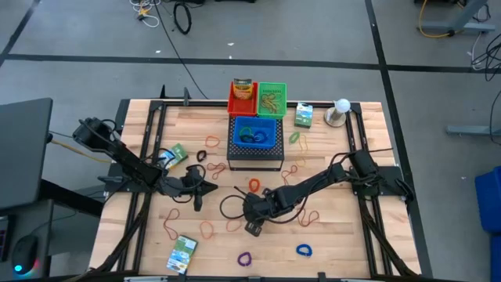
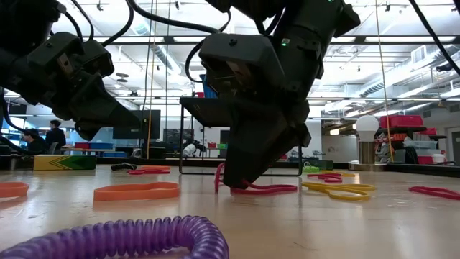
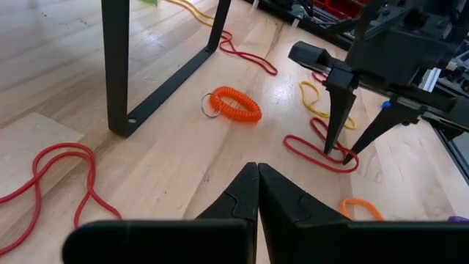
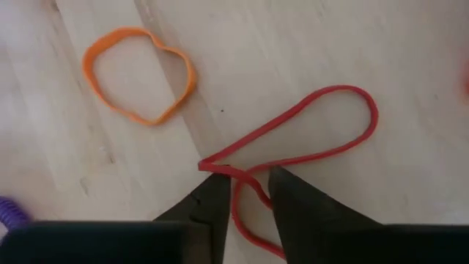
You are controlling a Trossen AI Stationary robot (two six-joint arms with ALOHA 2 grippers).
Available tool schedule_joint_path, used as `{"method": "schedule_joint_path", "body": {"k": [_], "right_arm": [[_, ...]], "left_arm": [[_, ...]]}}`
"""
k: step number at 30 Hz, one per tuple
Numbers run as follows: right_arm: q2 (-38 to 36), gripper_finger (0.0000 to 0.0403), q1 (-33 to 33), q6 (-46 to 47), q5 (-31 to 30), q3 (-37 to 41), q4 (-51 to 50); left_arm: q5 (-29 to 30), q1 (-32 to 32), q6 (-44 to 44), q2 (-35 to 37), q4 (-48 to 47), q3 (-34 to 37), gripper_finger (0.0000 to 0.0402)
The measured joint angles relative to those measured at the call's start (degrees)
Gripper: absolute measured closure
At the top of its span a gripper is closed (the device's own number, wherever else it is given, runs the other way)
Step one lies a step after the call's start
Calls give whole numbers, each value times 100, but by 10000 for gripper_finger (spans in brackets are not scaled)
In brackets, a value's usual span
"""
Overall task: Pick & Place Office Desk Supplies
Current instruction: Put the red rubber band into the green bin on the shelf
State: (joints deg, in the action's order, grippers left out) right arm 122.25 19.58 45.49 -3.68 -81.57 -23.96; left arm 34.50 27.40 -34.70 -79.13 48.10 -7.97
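The right gripper [image 4: 249, 192] is seen pointed down at the table, its two dark fingers [image 4: 211, 198] set a narrow gap apart and planted astride a red rubber band [image 4: 308, 132]. One strand of the band runs through the gap between the tips; nothing is clamped yet, as far as can be judged, since daylight shows on both sides of the strand. In the left wrist view the same gripper [image 3: 344, 150] is shown touching down on the band's end, the tips at table level.

The band is laid out as a long, pinched loop. Taken in the right wrist view as a clock face centred on the fingertips, its long axis runs out toward two o'clock, where the wide rounded end lies; a kinked corner sits at about ten o'clock of the tips. An orange rubber band [image 4: 139, 73] lies farther off at about ten o'clock, apart from the red one.

On the high view the right gripper [image 1: 255, 215] is placed near the table's middle, at about six o'clock from the blue bin [image 1: 256, 135]. The right arm is plainly the nearer one; the coming squeeze is judged to turn on the strand staying between the tips.

The left gripper [image 1: 196, 189] is held shut and empty, waiting at about nine o'clock of the right one.
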Motion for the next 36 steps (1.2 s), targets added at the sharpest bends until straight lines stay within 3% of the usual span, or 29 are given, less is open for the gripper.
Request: {"method": "schedule_joint_path", "body": {"k": [9, 16, 25, 36], "right_arm": [[16, 394, 32, 16, -185, 12, -7], [-176, 397, 22, 15, -461, 41, -19], [-1010, 400, -11, 50, -734, 32, -67], [-2331, 402, -240, -270, -1688, 30, -334]], "left_arm": [[0, 0, 0, 0, 2, 0, 392], [-2, 0, -103, 0, 3, 0, 392], [1, -171, 342, 0, 13, 0, 392], [12, -236, 168, 0, 19, 0, 392]]}}
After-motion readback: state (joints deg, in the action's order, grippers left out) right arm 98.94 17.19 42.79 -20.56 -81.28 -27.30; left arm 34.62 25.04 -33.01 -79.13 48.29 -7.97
